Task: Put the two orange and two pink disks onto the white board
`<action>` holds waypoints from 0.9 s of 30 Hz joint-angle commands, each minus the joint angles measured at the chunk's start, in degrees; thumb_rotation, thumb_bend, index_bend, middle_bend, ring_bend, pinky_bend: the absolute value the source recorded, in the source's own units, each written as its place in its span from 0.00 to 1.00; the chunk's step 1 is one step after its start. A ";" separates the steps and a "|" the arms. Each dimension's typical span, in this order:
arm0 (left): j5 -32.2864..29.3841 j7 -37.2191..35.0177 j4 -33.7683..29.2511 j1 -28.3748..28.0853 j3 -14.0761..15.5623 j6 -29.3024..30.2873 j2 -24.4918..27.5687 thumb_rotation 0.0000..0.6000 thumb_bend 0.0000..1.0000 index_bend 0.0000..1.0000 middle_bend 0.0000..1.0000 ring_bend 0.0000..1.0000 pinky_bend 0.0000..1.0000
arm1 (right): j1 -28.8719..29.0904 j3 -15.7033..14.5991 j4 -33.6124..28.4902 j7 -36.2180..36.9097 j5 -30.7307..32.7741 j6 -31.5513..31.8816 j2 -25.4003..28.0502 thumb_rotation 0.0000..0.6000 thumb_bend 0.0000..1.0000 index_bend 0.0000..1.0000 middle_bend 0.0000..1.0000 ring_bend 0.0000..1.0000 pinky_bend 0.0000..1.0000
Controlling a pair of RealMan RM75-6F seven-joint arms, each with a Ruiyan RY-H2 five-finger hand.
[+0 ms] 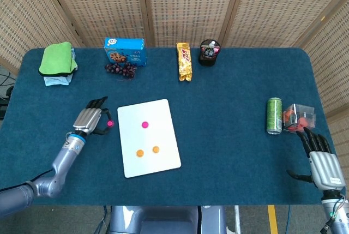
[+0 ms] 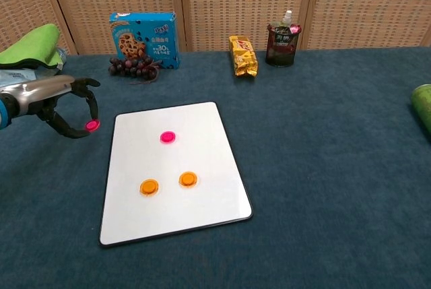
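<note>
Over at the left, the left hand [image 1: 91, 120] pinches a pink disk [image 1: 109, 124] between thumb and a fingertip, holding it just beside the left edge of the white board [image 1: 163, 160], which lies flat on the blue tabletop [image 1: 229, 97]. On the board sit another pink disk [image 1: 145, 125] near the middle and two orange disks [image 1: 140, 153] [image 1: 156, 149] side by side lower down. Far right, near a green can [image 1: 274, 115], the right hand [image 1: 322, 160] hovers over the tabletop's edge with its fingers spread and nothing in them.
</note>
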 commanded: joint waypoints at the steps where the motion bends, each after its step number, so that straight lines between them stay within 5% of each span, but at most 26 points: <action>1: -2.72 4.00 -1.74 -1.75 -0.47 0.76 -1.69 1.00 0.33 0.59 0.00 0.00 0.00 | 0.03 -0.01 0.05 0.21 -0.03 -0.09 0.05 1.00 0.04 0.00 0.00 0.00 0.00; 11: -8.52 10.79 -2.27 -4.41 -0.16 1.63 -4.95 1.00 0.33 0.59 0.00 0.00 0.00 | 0.10 -0.07 0.12 0.69 -0.13 -0.29 0.15 1.00 0.04 0.00 0.00 0.00 0.00; 27: -10.11 11.08 -0.06 -5.34 0.50 1.61 -6.84 1.00 0.33 0.59 0.00 0.00 0.00 | 0.15 -0.16 0.10 0.88 -0.20 -0.45 0.28 1.00 0.04 0.00 0.00 0.00 0.00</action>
